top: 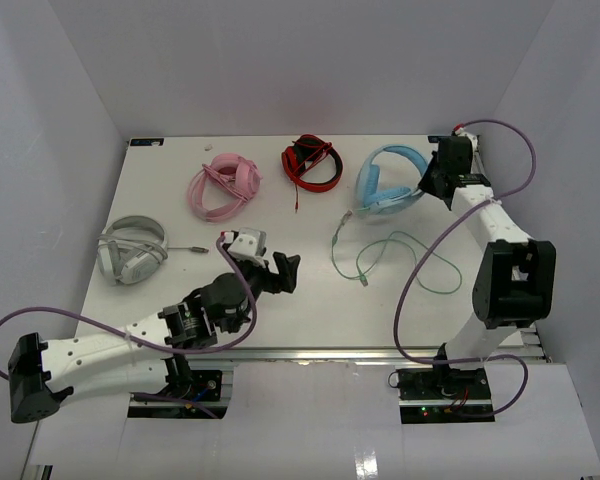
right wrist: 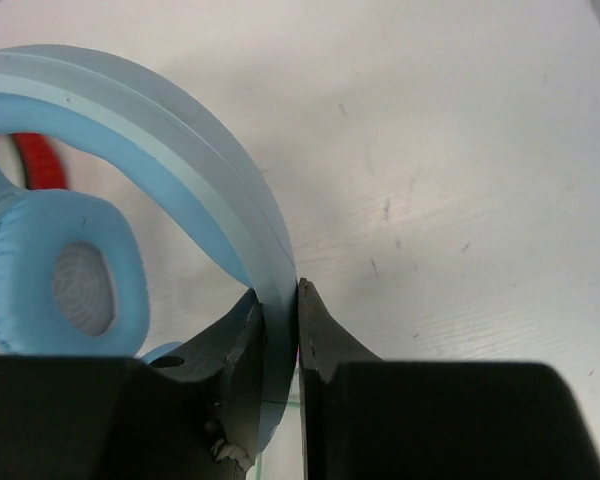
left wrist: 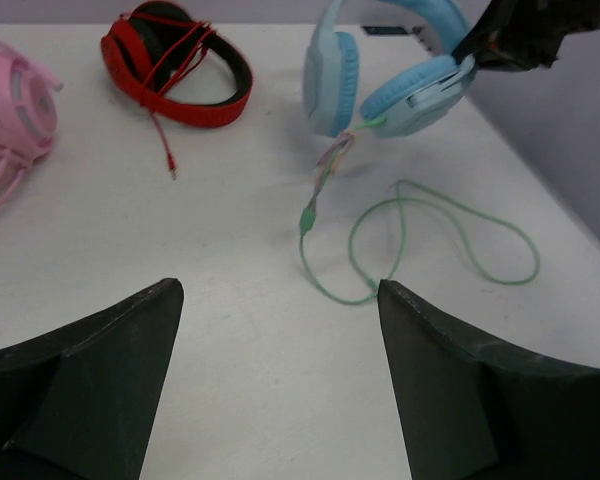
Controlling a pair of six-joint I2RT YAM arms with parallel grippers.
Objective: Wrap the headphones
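Observation:
The light blue headphones (top: pixel 388 180) are held up over the back right of the table, and show in the left wrist view (left wrist: pixel 400 70) and the right wrist view (right wrist: pixel 130 130). Their thin pale green cable (top: pixel 400 262) trails toward the front in loose loops, also seen in the left wrist view (left wrist: pixel 420 240). My right gripper (top: pixel 432 180) is shut on the wide blue headband (right wrist: pixel 280 300). My left gripper (top: pixel 285 272) is open and empty over the table's middle, left of the cable, its fingers (left wrist: pixel 100 370) wide apart.
A pink headset (top: pixel 225 185) and a red-and-black headset (top: pixel 312 162) lie at the back. A grey-white headset (top: pixel 132 250) lies at the left. White walls enclose the table (top: pixel 280 320). The right arm's purple lead (top: pixel 420 270) arcs above the cable.

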